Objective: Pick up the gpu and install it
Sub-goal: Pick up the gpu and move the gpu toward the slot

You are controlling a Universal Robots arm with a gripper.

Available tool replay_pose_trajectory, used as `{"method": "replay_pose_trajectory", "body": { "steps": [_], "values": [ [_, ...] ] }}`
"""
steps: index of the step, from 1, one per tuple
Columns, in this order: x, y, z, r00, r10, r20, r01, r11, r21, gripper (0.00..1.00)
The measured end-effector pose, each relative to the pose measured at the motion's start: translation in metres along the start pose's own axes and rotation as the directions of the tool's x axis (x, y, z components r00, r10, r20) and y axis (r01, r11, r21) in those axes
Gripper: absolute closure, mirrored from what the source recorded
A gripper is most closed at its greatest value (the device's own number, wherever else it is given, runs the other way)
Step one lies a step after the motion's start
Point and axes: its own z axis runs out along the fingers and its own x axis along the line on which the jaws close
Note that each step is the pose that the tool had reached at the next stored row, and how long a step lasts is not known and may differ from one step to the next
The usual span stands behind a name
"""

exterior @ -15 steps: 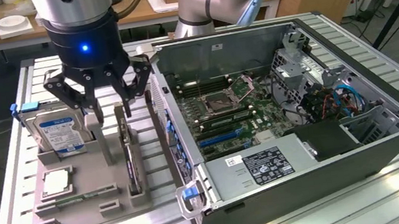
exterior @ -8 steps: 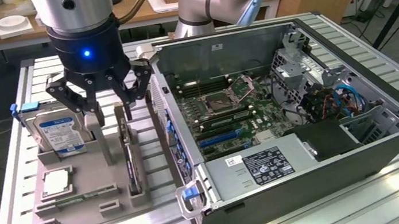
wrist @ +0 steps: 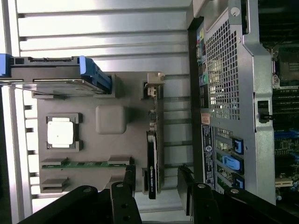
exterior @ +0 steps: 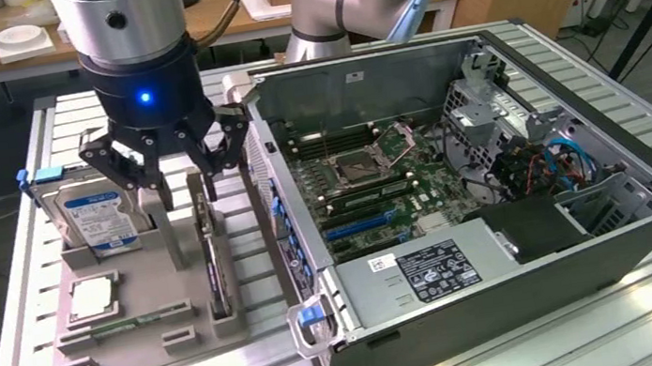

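Note:
The gpu [exterior: 213,264] is a thin dark card standing on edge in a slot of the grey holder tray [exterior: 182,287], to the exterior view's left of the open computer case [exterior: 635,227]. My gripper [exterior: 182,192] hangs just above the card's near end, open, with one finger on each side of it and nothing held. In the wrist view the gpu [wrist: 153,154] runs between the two black fingers [wrist: 124,191] of the gripper [wrist: 156,186], its metal bracket [wrist: 152,86] at the far end.
The tray also holds a blue-labelled hard drive [exterior: 97,218], a CPU [exterior: 91,297] and a green memory stick [exterior: 142,319]. The case lies open with its motherboard [exterior: 376,176] and blue slot [exterior: 364,225] exposed. All rests on a slatted aluminium table [exterior: 550,343].

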Motion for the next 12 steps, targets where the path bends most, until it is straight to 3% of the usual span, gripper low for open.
{"method": "replay_pose_trajectory", "body": {
  "steps": [12],
  "values": [
    [0.000,-0.0006,0.0124,1.0000,0.000,0.0000,0.000,1.0000,0.0000,0.51]
  ]
}}
